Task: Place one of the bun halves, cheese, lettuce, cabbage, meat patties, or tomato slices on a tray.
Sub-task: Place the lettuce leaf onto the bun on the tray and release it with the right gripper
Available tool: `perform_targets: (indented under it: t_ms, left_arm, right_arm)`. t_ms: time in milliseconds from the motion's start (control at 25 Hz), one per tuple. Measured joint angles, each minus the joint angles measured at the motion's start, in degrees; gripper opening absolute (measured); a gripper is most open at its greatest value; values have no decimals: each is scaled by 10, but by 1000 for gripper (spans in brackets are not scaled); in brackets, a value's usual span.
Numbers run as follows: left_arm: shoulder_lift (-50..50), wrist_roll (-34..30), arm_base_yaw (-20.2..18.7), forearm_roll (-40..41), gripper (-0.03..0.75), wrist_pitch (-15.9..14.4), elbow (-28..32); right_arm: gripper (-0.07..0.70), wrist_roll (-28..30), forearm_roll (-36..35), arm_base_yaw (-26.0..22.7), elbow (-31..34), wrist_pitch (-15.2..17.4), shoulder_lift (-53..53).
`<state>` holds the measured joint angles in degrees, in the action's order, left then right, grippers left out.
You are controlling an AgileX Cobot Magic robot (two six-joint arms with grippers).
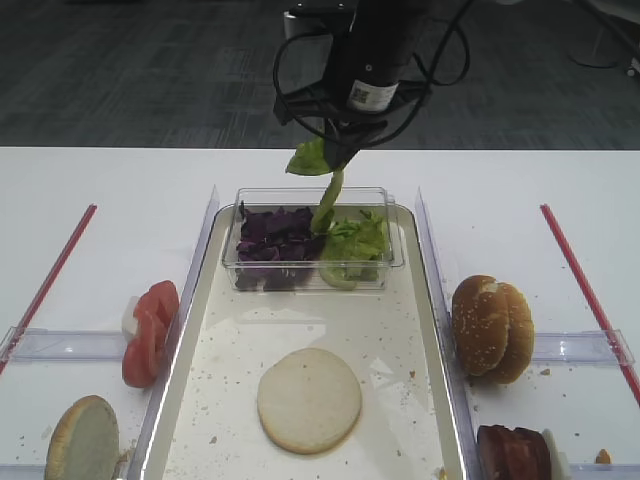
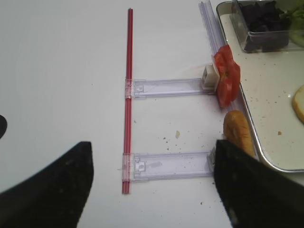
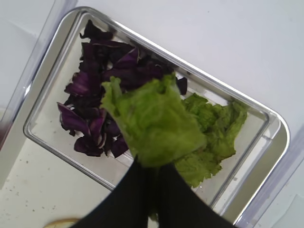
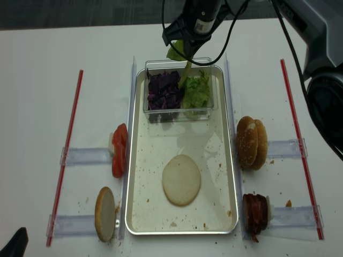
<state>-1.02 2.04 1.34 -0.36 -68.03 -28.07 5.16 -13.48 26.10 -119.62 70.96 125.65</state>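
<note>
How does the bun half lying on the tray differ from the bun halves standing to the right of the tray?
The bun half on the tray lies flat; the bun halves on the right stand on edge, leaning together. The flat one shows a pale, smooth cut face; the standing ones show golden-brown sesame-seeded crusts. The flat one sits inside the tray; the others rest on the table beside its rim. Both are round bread halves.

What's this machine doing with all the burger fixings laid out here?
The right gripper is shut on a crinkly light-green lettuce leaf and holds it in the air above the small clear plastic tub, where more green leaves and dark purple shredded cabbage lie. The tub sits at the far end of the large cream-white tray, which already has one flat pale bun half lying on it. The left gripper is open over the table, holding nothing.
</note>
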Motion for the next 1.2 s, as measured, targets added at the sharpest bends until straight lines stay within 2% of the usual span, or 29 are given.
perform_targets:
  t_ms: [600,840,1200]
  left_arm:
    - [0,0,0,4,490,0,0]
    - [0,0,0,0,490,0,0]
    - [0,0,0,0,490,0,0]
  right_arm:
    - [57,-12,-20,7,9,4,-89]
    - [57,-13,-20,30,81,5,-138]
    - [57,-10,-20,89,177,6,-210]
